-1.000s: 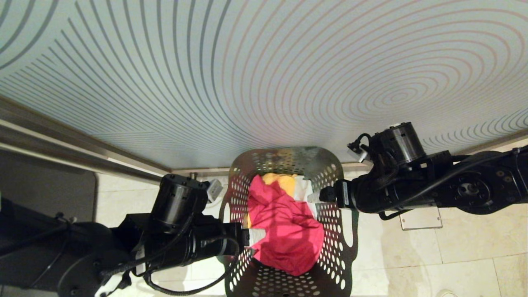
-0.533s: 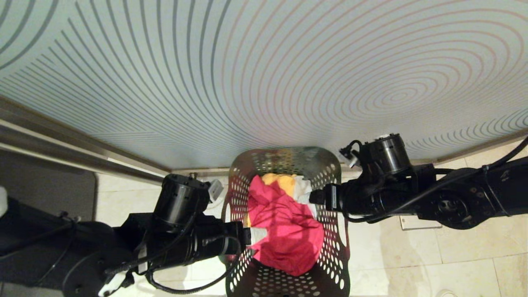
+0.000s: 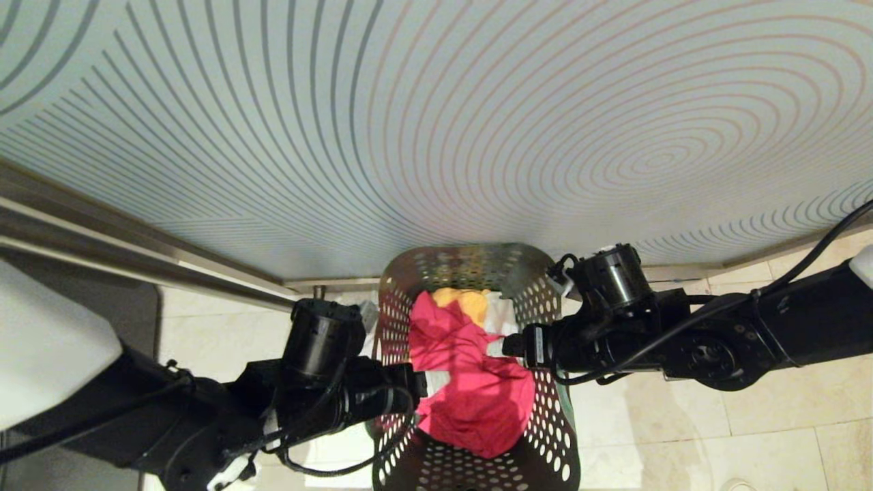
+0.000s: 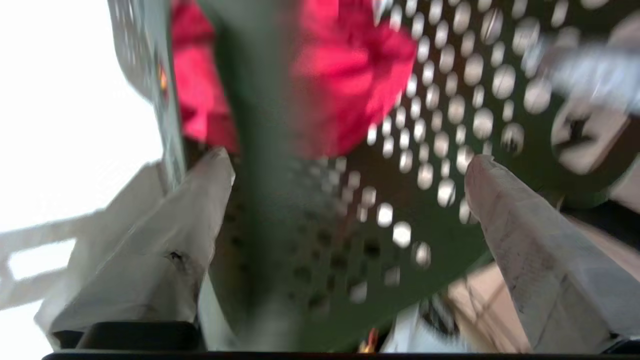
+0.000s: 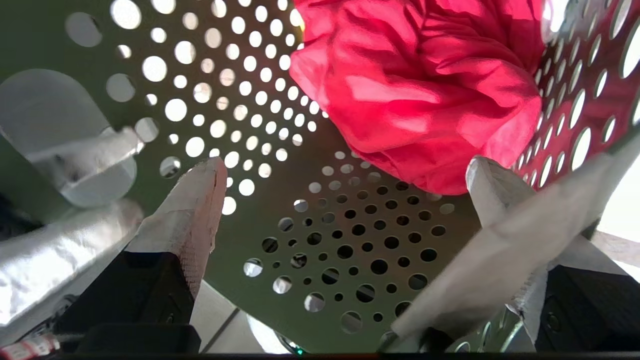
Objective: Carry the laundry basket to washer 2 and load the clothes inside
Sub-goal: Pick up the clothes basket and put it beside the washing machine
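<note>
You have the laundry basket (image 3: 477,436) standing on the pale tiled floor (image 3: 750,423) in the middle of the head view, its far end close against a wall (image 3: 436,123) patterned with curved stripes. The clothes (image 3: 470,395) lie inside it: a pink-red garment on top, an orange-yellow one (image 3: 464,300) peeking out at the far end and a bit of white (image 3: 503,315) beside that.

Your left tool (image 4: 350,170) is at the basket's left rim, about halfway along it. Its 2 fingers (image 4: 185,220) stand wide apart, and in the left wrist view the green rim wall runs up between them, so the tool straddles the rim without pinching it. It has hold of nothing.

Your right tool (image 5: 345,172) is at the right rim, a little farther from you than the left one. Its fingers (image 5: 192,210) are also spread wide; one sits inside the basket above the perforated bottom, the other lies by the right wall (image 5: 575,115) with its round holes. Nothing is gripped there, and the pink-red garment lies just beyond the fingertips.

A dark mat (image 3: 82,320) lies on the floor at the far left.
</note>
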